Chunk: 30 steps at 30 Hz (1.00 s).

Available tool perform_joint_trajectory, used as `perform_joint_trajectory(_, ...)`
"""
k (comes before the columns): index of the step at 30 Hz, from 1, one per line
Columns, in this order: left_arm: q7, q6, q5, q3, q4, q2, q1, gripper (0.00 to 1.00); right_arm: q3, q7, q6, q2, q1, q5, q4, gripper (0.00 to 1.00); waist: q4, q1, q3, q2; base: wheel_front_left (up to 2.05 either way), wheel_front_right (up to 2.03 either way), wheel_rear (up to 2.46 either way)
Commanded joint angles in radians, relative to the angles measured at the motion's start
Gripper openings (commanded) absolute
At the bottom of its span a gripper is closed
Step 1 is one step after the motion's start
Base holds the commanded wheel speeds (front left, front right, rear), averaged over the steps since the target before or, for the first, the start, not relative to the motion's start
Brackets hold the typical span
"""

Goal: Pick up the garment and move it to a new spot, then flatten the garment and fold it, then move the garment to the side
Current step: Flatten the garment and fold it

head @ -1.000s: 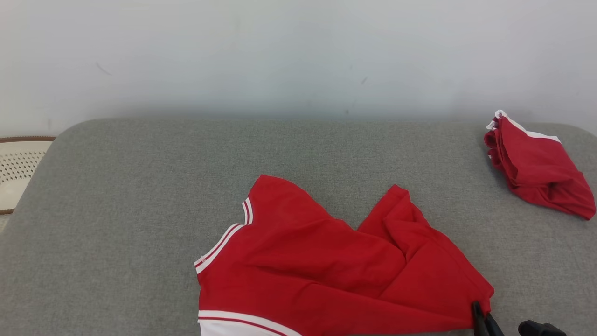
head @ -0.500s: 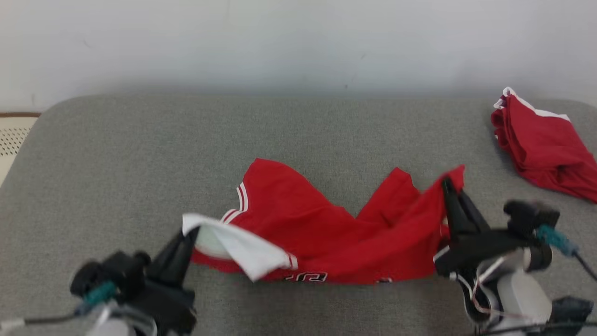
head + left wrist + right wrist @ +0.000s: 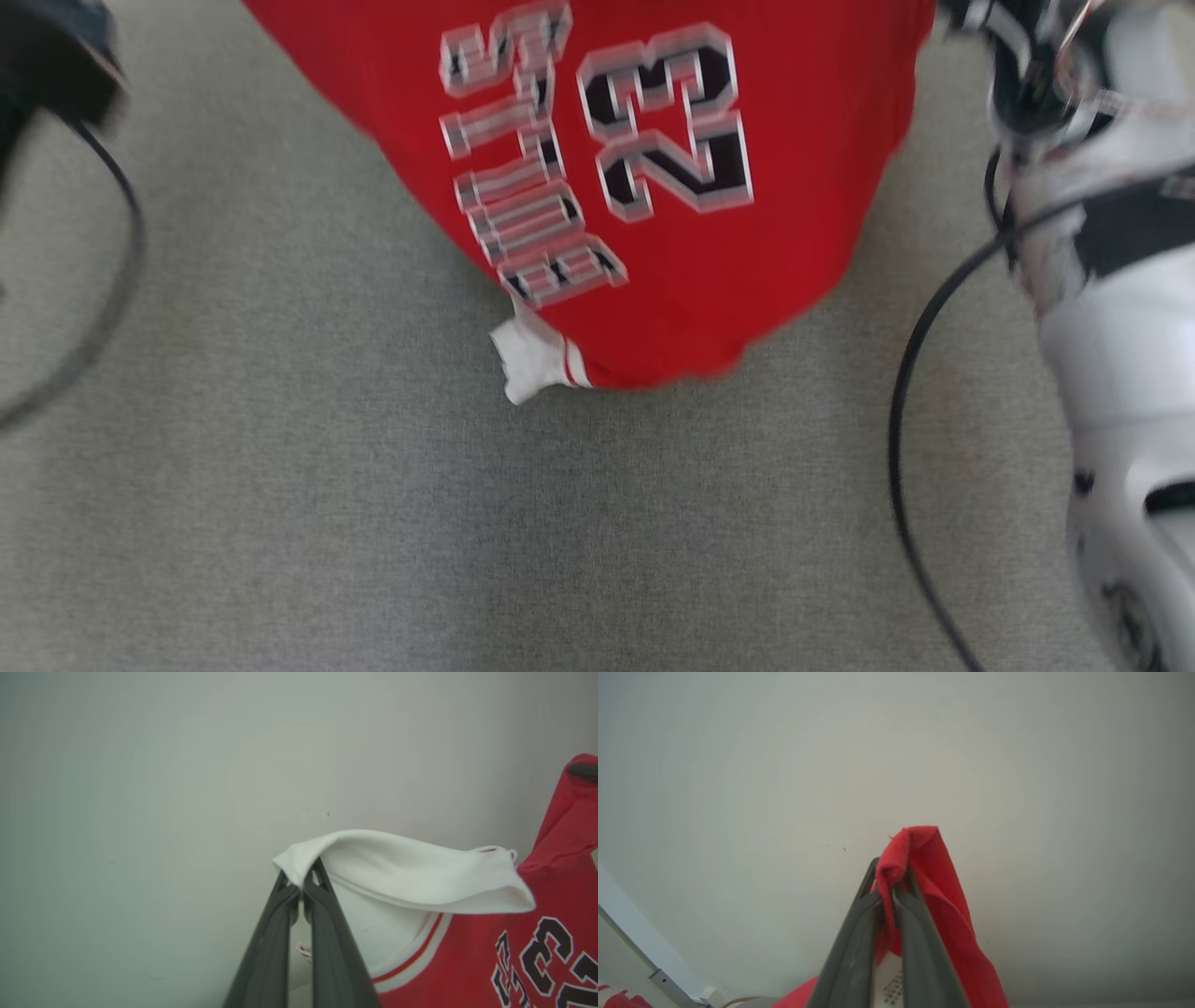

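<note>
The garment [image 3: 672, 187] is a red jersey with the number 23 and white trim; it hangs in the air above the grey cushion [image 3: 327, 485], its lower end near the surface. My left gripper [image 3: 301, 886] is shut on a white corner of the garment [image 3: 402, 872] in the left wrist view. In the right wrist view my right gripper [image 3: 891, 884] is shut on a bunched red corner of the garment [image 3: 934, 877]. The head view, blurred, has my right arm [image 3: 1111, 280] along its right edge and a dark part of my left arm [image 3: 47, 65] at its top left.
A black cable [image 3: 906, 411] loops beside my right arm, another cable [image 3: 112, 280] curves at the left. Both wrist views face a pale wall [image 3: 738, 788]. A bit of another red cloth [image 3: 616, 998] lies at the bottom left of the right wrist view.
Both grippers have lifted the garment off the cushion, so it now hangs with its printed side showing. The head camera has tilted down, so the wall and folded red cloth have left the view.
</note>
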<state>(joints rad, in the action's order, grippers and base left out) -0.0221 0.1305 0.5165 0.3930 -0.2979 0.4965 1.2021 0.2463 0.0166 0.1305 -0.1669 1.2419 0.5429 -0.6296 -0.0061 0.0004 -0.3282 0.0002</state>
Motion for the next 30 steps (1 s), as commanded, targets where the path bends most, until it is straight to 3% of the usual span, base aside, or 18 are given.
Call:
perform_joint_trajectory(1, -0.004, -0.002, -0.001, 0.008, -0.012, 0.014, 0.034, 0.00, 0.000, -0.001, 0.000, 0.004, 0.018, 0.012, -0.014, 0.00, -0.005, -0.0004, -0.123, -0.0002, 0.00, 0.00, 0.00)
perform_joint_trajectory(8, -0.009, -0.002, 0.032, 0.068, -0.176, 0.024, 0.445, 0.00, -0.059, 0.039, 0.000, 0.031, 0.380, 0.043, -0.230, 0.00, -0.016, -0.0004, -0.223, -0.0002, 0.00, 0.00, 0.00)
perform_joint_trajectory(15, 0.077, -0.002, -0.034, 0.121, -0.418, -0.071, 0.767, 0.00, -0.102, 0.143, 0.000, 0.028, 0.624, -0.054, -0.425, 0.00, -0.001, -0.0004, -0.267, -0.0002, 0.00, 0.00, 0.00)
perform_joint_trajectory(22, 0.191, -0.002, -0.048, 0.167, -0.533, -0.110, 0.865, 0.00, -0.103, 0.203, 0.000, 0.045, 0.689, -0.091, -0.501, 0.00, 0.018, -0.0004, -0.306, -0.0002, 0.00, 0.00, 0.00)
perform_joint_trajectory(30, 0.257, -0.002, 0.017, 0.208, -0.574, -0.105, 0.757, 0.00, -0.039, 0.217, 0.000, 0.061, 0.580, -0.066, -0.516, 0.00, 0.019, -0.0004, -0.266, -0.0002, 0.00, 0.00, 0.00)
